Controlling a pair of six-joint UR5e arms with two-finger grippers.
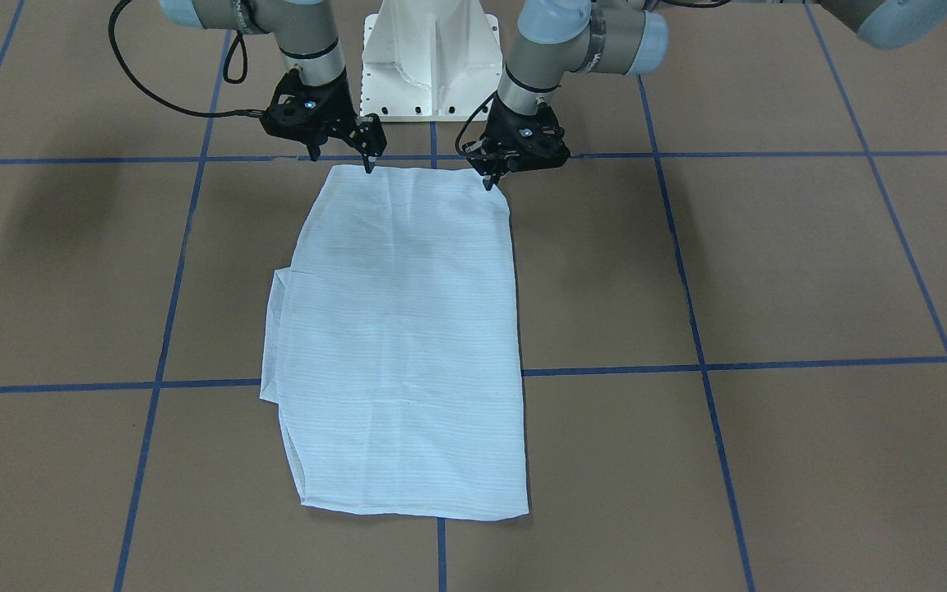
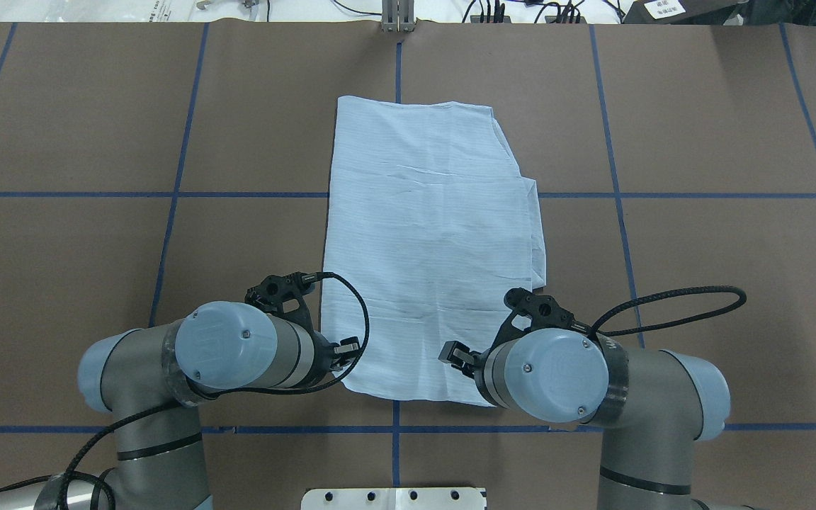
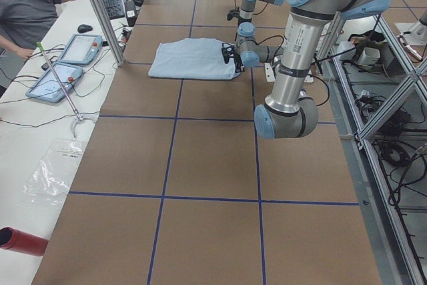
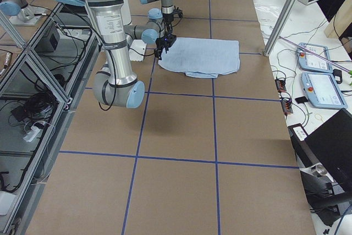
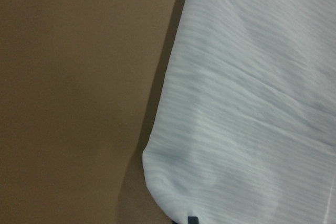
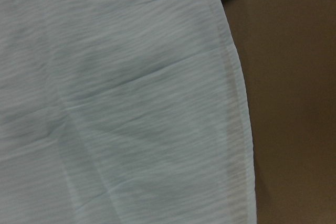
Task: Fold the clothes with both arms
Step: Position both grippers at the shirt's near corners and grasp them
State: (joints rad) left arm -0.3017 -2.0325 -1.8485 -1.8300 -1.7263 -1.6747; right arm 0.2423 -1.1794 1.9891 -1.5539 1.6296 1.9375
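- shirt (image 1: pixel 399 329) lies flat, folded into a long strip mid-worktop (image 1: pixel 769 271). One short end sits just in front of the white base (image 1: pixel 432 57), and the strip runs toward the far edge.
- right gripper (image 1: pixel 342 158): fingers spread wide, holding nothing, still hovering above its shirt corner.
- left gripper (image 1: pixel 490 179): tips down at the other near corner. It's shut; can't tell whether it has cloth.
- risk: a pinch catches only the top layer, so the strip peels apart on the lift.
- risk: side flap (image 2: pixel 537 241) sticks out on the robot's right and could slide free.
- risk: uneven corner grips would probably give a skewed fold.
- front-facing view shows the fingertips at the corners; overhead hides them under the wrists.
- overhead shows the flap clearly.
- wrist views show only the cloth edge and bare worktop.
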